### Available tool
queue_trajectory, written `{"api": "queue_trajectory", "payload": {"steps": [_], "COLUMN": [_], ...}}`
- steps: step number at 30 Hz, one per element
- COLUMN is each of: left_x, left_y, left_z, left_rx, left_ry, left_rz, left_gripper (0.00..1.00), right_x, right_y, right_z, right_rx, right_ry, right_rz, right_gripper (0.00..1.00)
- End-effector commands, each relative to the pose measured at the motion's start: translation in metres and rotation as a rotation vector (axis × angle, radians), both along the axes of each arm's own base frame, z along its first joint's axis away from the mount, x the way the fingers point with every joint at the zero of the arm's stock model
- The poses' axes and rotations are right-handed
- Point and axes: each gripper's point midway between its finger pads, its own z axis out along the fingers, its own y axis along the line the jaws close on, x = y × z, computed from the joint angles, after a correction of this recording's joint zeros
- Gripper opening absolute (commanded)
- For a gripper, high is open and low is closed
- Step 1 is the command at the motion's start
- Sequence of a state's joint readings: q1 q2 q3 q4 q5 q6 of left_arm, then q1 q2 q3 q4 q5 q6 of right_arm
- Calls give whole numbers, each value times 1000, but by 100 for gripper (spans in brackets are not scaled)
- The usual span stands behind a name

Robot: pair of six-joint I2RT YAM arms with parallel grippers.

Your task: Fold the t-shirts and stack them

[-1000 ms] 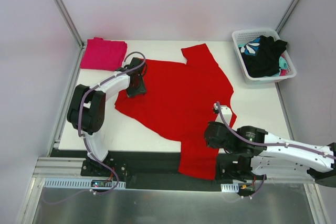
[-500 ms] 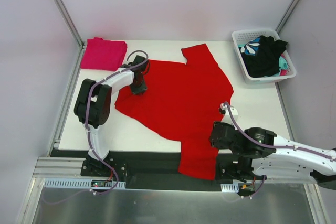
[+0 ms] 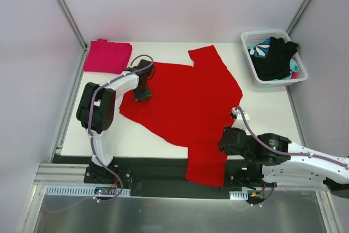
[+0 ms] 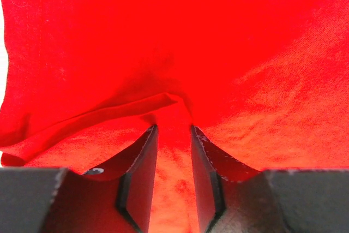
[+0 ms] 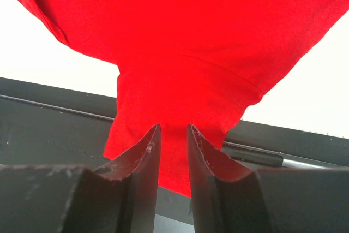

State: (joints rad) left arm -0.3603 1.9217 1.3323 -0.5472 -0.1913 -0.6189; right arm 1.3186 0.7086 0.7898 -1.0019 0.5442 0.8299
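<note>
Red t-shirt (image 3: pixel 185 102): in the top view it is seen spread nearly flat across the middle of the white table (image 3: pixel 272 107), with one end draped over the near edge between the arm bases.
Pink t-shirt (image 3: pixel 107 55): it is seen folded at the far left corner of the table, apart from the red one.
Basket (image 3: pixel 256 34): it is placed at the far right corner; a black garment (image 3: pixel 275 58) is heaped in it over a teal-and-white patterned garment (image 3: pixel 259 49).
Left gripper (image 3: pixel 143 95): it is lowered onto the left edge of the red t-shirt, near the pink one.
Right gripper (image 3: pixel 238 112): it is set at the right edge of the red t-shirt, near the front of the table.
Red cloth (image 4: pixel 218 42): the left wrist view is almost filled by it, and a raised fold is seen running in from the left to the fingertips.
Left grasp (image 4: pixel 173 129): the jaws are drawn narrow but nothing is pinched between them.
Red hem (image 5: pixel 185 36): in the right wrist view the cloth lies flat over the table edge, with white table top (image 5: pixel 54 64) on both sides and a dark frame (image 5: pixel 49 129) below.
Right grasp (image 5: pixel 173 129): the jaws are slightly open and empty above that part of the red t-shirt.
</note>
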Motion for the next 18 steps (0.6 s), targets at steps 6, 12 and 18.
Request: {"api": "queue_trajectory", "payload": {"steps": [6,12,18], "left_x": [8,16,15], "left_y": [-3,-6,-10], "left_z": [21,22,7], "left_rx": [-1,3,13], "left_ry": [-30,-33,6], "left_rz": [-1,-6,-9], "left_gripper": [41,43,43], "right_x": [3,3,3], "right_y": [-6,-3,-6], "right_z": [8,9,10], "right_rx": [5,14,18], "right_ry": [-23,-22,-24], "right_rz": [-19,-12,-14], "right_gripper": [28,27,27]}}
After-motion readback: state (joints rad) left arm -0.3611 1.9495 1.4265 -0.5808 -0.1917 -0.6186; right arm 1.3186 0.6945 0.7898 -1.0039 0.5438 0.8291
